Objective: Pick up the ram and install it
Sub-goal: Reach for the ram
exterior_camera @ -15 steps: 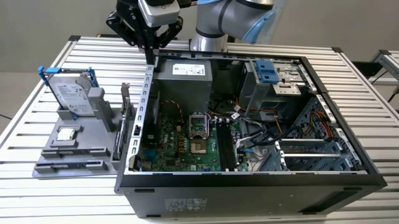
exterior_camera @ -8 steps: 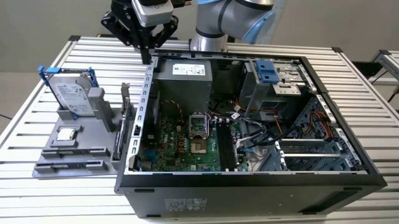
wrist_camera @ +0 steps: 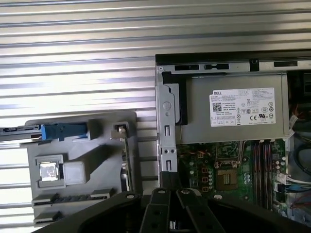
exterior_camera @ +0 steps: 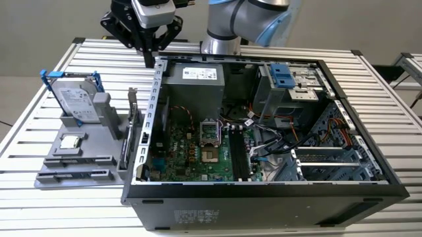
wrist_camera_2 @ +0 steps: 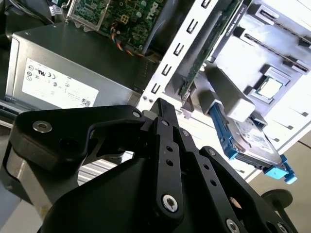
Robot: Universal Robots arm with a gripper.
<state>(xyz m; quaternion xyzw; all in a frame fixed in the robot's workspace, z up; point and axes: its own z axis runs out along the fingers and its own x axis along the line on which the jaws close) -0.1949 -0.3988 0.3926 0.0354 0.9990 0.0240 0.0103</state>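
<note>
The ram (exterior_camera: 78, 160) (wrist_camera: 68, 198) is a slim dark stick lying in a long slot at the near end of the grey holder (exterior_camera: 49, 180) on the exterior view's left. My gripper (exterior_camera: 150, 60) hangs high over the far corner of the open computer case (exterior_camera: 264, 197), well apart from the ram. Its black fingers (wrist_camera_2: 163, 126) meet at a point with nothing between them, so it is shut and empty. In the first wrist view the gripper (wrist_camera: 167, 178) points down over the case's side wall, between the holder and the motherboard (wrist_camera: 228, 170).
The holder also carries a hard drive in a blue frame (exterior_camera: 76, 103), a square chip (exterior_camera: 70, 142) and an upright card with a metal bracket (exterior_camera: 132, 128). The case's metal side wall (exterior_camera: 153, 118) stands between holder and motherboard. Cables (exterior_camera: 270, 143) cross the board.
</note>
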